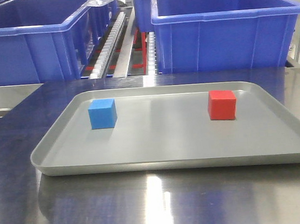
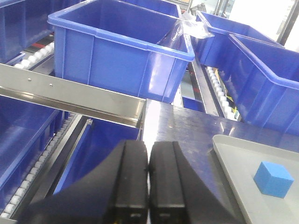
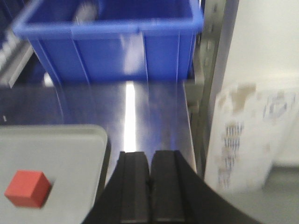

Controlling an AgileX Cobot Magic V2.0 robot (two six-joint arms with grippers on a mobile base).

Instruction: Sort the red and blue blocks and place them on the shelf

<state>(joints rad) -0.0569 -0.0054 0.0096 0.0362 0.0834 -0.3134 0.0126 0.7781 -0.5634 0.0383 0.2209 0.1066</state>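
**Front view.** The blue block (image 1: 102, 113) and the red block (image 1: 222, 105) are shown resting flat in the grey tray (image 1: 159, 166) on the steel worktop (image 1: 147, 208). They lie well apart, blue on the left and red on the right. The shelf (image 1: 114, 39), with its roller tracks and blue bins (image 1: 227, 38), stands behind the worktop.

Each block is a cube, so no long axis is present. The front faces are set roughly square to the tray's front rim. Both blocks are judged light, rigid and matte, and little slip is expected. A hold across 2 opposite side faces, taken from above, is advised.

**Left wrist view.** The left pincer (image 2: 148, 154) is seen with its fingers pressed together and nothing held. It is located well back from the shelf's front rail (image 2: 70, 93). The blue block lies apart from it, in the tray.

**Right wrist view.** The picture is blurred. The right pincer (image 3: 150, 161) is likewise drawn together and empty. The red block sits apart from it, in the tray.
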